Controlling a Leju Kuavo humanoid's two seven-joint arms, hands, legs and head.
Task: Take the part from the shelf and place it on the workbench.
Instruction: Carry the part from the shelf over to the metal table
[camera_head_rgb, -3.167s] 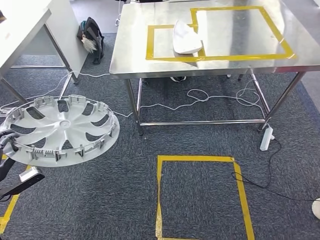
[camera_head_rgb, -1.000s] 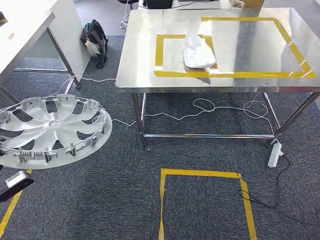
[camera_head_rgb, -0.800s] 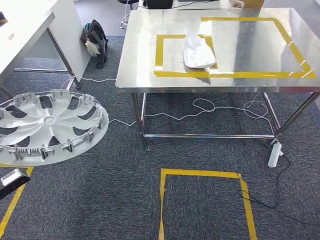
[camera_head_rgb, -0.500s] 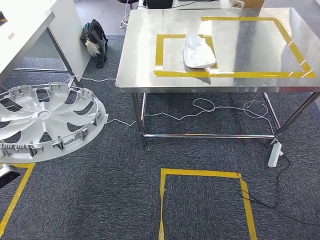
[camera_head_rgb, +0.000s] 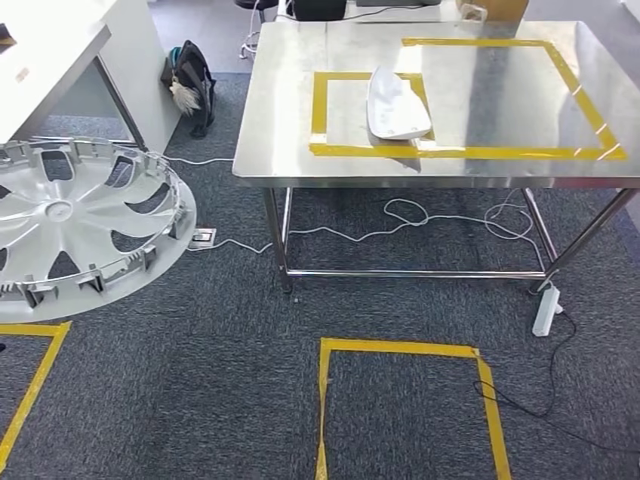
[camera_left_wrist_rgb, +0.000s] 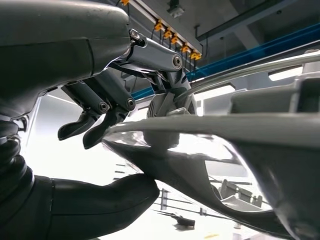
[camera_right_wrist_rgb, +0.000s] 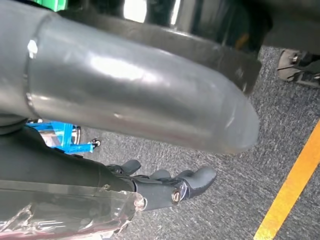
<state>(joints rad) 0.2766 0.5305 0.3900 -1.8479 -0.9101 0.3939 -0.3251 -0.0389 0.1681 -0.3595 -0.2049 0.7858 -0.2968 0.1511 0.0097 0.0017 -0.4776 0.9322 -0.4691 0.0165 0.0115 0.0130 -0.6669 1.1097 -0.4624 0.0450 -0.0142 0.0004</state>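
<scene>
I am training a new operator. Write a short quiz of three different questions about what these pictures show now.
1. True or false: the wheel cover already lies on the steel workbench.
2. Which hand grips the wheel cover? A) the left hand B) the right hand C) both
3. Fill in: the white part on the workbench lies across the edge of a rectangle of ______ tape.

Key:
1. False; it is held over the carpet, left of the workbench.
2. A; the left wrist view shows its fingers and thumb on the rim, and the right hand holds nothing.
3. Yellow.
</scene>
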